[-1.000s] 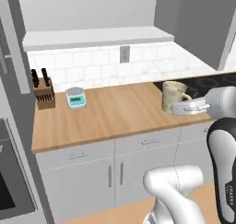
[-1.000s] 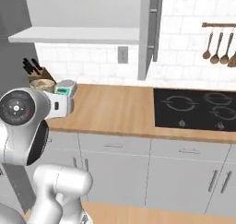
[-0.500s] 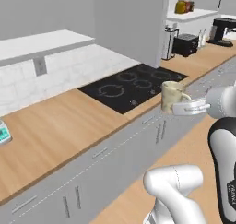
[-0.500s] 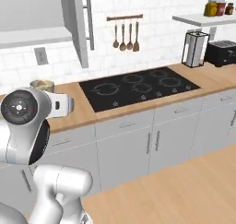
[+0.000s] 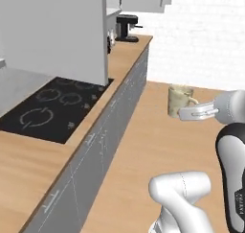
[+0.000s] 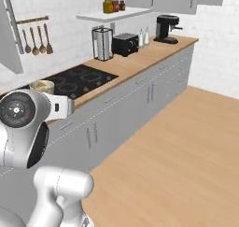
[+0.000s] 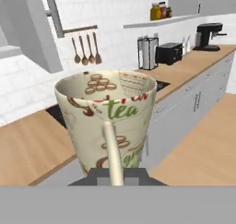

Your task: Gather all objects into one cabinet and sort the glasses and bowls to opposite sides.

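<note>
The robot's claw is closed on the handle of 1 cream mug printed with "tea", held upright just ahead of it, out over the floor and clear of the tabletop. Judged from this, the mug remains undelivered, so the gathering looks unfinished.

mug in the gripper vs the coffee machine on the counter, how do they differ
The mug is cream with printed lettering; the coffee machine is black. The mug is held up off the counter by its handle in the shut gripper; the coffee machine stands on the wooden counter at the far end. In the hand view the mug is close and the coffee machine far off. Both are upright.
</note>
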